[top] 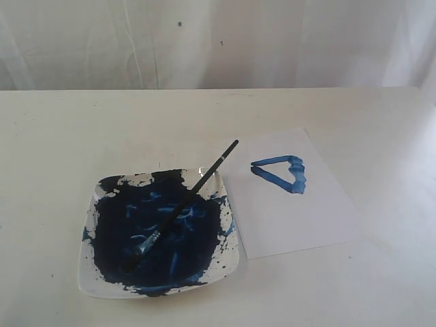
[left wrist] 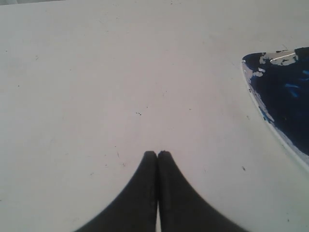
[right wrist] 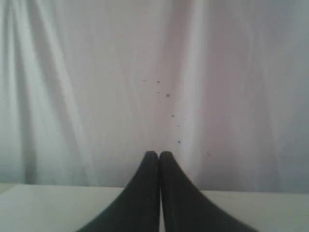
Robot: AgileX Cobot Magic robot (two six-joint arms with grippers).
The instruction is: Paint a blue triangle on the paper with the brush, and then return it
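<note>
**Triangle painted, brush resting in the dish**

There's the blue triangle (top: 298,177) on the paper (top: 300,221), all three sides joined, centre left bare, sitting toward the sheet's far end. The brush (top: 182,208) lies loose across the dish (top: 88,283), with its bristles down in the dark paint. Its black handle slants out over the rim, the tip just beside the paper's edge. Nobody is holding it.

The left jaws are pressed together on nothing, over bare tabletop (top: 68,136) near the dish's corner. The right jaws are clenched and empty too, pointed at the white curtain (right wrist: 72,96).

By my read, painting and return both look done. The next move asks little: keep both arms clear of the wet strokes and don't knock that overhanging handle.
</note>
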